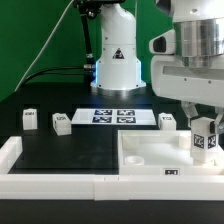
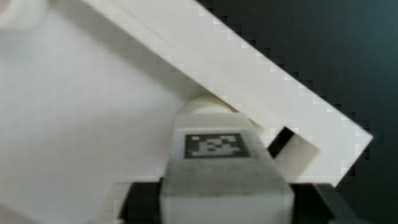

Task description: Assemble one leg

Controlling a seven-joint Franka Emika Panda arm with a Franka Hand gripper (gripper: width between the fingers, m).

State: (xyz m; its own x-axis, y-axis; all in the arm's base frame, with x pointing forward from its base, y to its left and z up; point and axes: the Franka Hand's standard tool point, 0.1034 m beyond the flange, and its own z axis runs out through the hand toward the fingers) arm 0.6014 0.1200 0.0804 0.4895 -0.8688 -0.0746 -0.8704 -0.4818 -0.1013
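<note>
My gripper (image 1: 204,131) is shut on a leg (image 1: 205,141), a small white block with a black-and-white tag, and holds it upright at the front right corner of the large white tray-like piece (image 1: 150,165). In the wrist view the leg (image 2: 217,150) sits between my black fingers (image 2: 148,203), its end close to the tray's raised rim (image 2: 231,70) at a corner. I cannot tell whether it touches. Three more legs stand on the table: two at the exterior view's left (image 1: 29,120) (image 1: 62,124) and one right of the marker board (image 1: 167,120).
The marker board (image 1: 112,116) lies at the back middle in front of the robot base (image 1: 115,65). A white raised wall (image 1: 12,155) runs along the front and the exterior view's left, joining the tray's front edge.
</note>
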